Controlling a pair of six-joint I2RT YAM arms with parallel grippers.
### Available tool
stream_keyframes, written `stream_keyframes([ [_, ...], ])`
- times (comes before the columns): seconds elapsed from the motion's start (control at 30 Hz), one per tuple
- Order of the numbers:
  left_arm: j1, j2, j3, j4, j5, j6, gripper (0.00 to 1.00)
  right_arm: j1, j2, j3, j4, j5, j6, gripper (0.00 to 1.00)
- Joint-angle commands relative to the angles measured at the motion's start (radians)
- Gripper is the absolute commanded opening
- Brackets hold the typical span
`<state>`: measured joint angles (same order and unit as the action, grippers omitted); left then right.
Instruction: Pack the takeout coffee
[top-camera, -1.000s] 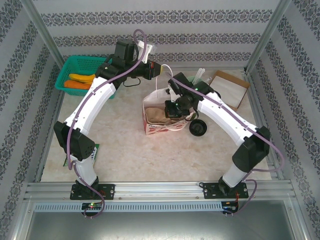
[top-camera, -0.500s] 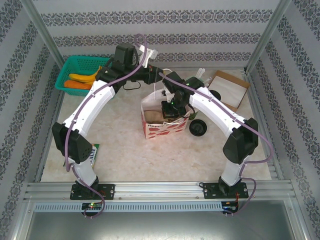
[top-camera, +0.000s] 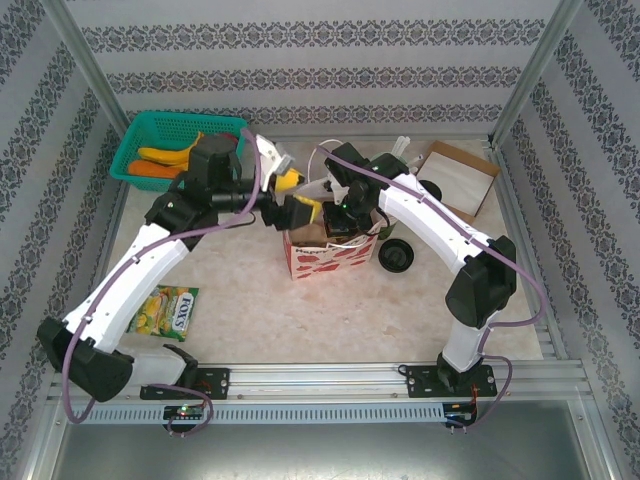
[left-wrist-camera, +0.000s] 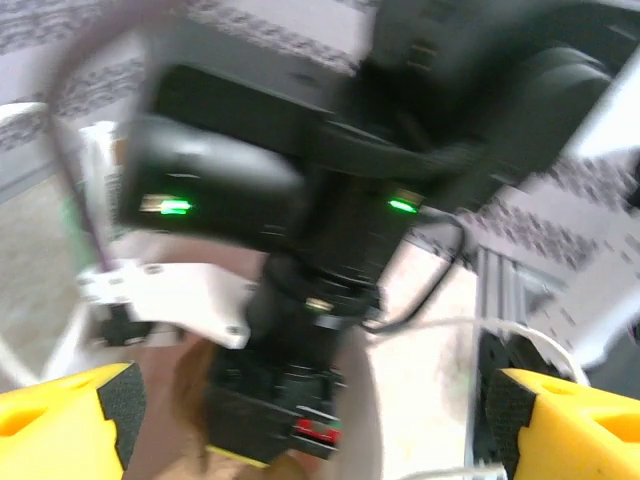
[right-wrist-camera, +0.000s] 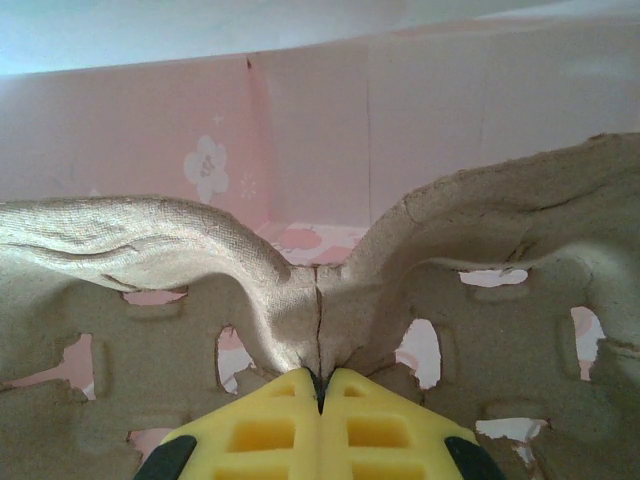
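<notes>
Light/img quality: bright, even, diffuse; one cam badly blurred.
Top cam: soft light from above, pale table (top-camera: 250, 290) slightly washed out, only faint soft shadows by the arms; sharp throughout. L wrist cam: heavy motion blur, dark arm (left-wrist-camera: 330, 230) smeared, green LEDs (left-wrist-camera: 165, 206) glowing w/ soft halo, L fingertips (left-wrist-camera: 60, 420) fuzzy at corners. R wrist cam: pulp tray (right-wrist-camera: 480, 300) crisp mid-frame, R fingertips (right-wrist-camera: 270, 420) near lens a bit soft; pink bag wall (right-wrist-camera: 400, 120) evenly lit, top strip blown out pale.

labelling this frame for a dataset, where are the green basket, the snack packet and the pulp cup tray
green basket (top-camera: 170, 116), top external view, far rim
snack packet (top-camera: 170, 310), top external view, middle of wrapper
pulp cup tray (right-wrist-camera: 150, 250), right wrist view, raised left ridge
</notes>
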<state>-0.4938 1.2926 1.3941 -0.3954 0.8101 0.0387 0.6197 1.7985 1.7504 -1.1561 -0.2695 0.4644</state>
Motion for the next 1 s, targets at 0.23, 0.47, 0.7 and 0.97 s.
stream_keyframes([
  [0.23,-0.245,-0.023,-0.046,-0.010,-0.131,0.372,0.89,0.010,0.032,0.031,-0.014,0.025,0.012,0.00],
  [0.47,-0.266,-0.018,-0.045,-0.011,-0.226,0.384,0.54,0.016,0.037,0.031,-0.008,0.035,0.028,0.00],
  [0.7,-0.266,-0.007,-0.007,-0.086,-0.258,0.389,0.15,0.020,0.060,0.030,-0.014,0.057,0.048,0.00],
  [0.97,-0.266,-0.034,-0.017,-0.035,-0.268,0.363,0.00,0.034,0.116,0.051,-0.033,0.099,0.038,0.00],
])
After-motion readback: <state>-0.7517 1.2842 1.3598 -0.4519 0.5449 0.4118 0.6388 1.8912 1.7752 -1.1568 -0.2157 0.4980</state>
